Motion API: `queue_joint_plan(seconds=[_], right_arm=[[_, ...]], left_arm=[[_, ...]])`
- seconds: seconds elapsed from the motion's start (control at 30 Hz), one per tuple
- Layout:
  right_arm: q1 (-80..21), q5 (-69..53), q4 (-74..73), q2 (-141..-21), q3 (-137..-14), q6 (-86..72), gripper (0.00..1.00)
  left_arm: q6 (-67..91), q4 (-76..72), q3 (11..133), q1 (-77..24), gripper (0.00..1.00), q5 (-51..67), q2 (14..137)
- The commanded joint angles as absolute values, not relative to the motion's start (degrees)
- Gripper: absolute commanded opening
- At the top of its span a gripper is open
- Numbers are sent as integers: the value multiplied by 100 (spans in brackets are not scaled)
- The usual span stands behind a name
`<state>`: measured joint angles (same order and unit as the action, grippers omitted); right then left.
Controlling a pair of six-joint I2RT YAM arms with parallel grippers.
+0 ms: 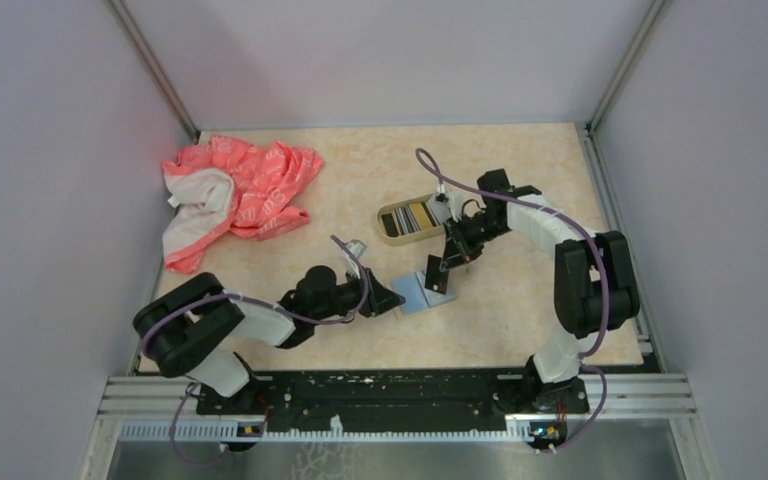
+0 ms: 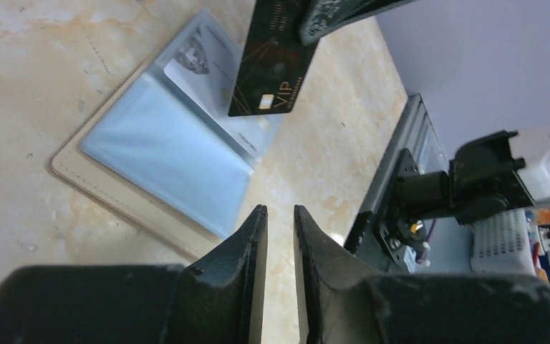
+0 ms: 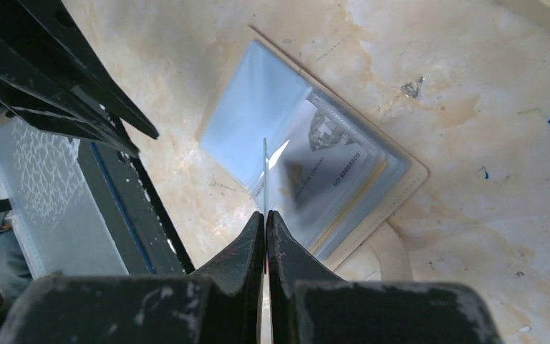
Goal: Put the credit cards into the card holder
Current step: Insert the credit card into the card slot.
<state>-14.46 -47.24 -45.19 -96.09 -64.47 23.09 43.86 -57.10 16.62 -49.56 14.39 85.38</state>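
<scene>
**Q:** Item one, your fingers?

**A:** Right gripper (image 3: 266, 215): my two fingers are pressed together on a black card (image 2: 272, 64) marked VIP. I hold it by one long edge, tilted, directly over the open card holder (image 3: 258, 115). I cannot tell whether its lower edge touches the sleeves. Left gripper (image 2: 279, 211): fingers a narrow slit apart and empty, low and just beside the holder's near-left edge, not touching it.

**Q:** The holder itself?

**A:** Tan cover, clear bluish sleeves, lying open and flat on the table (image 1: 360, 170). A silvery card (image 3: 322, 161) sits inside one sleeve.

**Q:** And around the holder?

**A:** Near its far side, a gold-rimmed tin (image 1: 384, 222) holding striped cards (image 1: 415, 217). My right arm reaches past that tin. Well apart, to the holder's far left, a crumpled pink-and-white cloth (image 1: 240, 190).
</scene>
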Motion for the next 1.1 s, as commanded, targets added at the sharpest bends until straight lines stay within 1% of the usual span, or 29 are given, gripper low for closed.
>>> queue_joint_plan(seconds=[0.0,0.13,0.27,0.4,0.57,1.07], right_arm=[[-1427,-4579,-4154,-9606,-6428,1972,0],[-1425,-4539,-4148,-9613,-6439,1866,0],[-1428,-4470,-4154,-9667,-6440,1758,0],[-1479,-4507,-4225,-9805,-6506,1749,0],[-1583,-4479,-4303,-9903,-6565,1715,0],[-1864,-3891,-4458,-9977,-6733,1425,0]], left_arm=[[4571,-5985,2184,-5066,24,1201,9305],[4657,-5919,2350,-5106,19,1098,9769],[4877,-5390,2193,-5128,15,619,9688],[4922,-4962,2133,-5142,14,440,9593],[4918,-4790,2241,-5142,14,457,9730],[5015,-4642,2046,-5142,11,281,9641]])
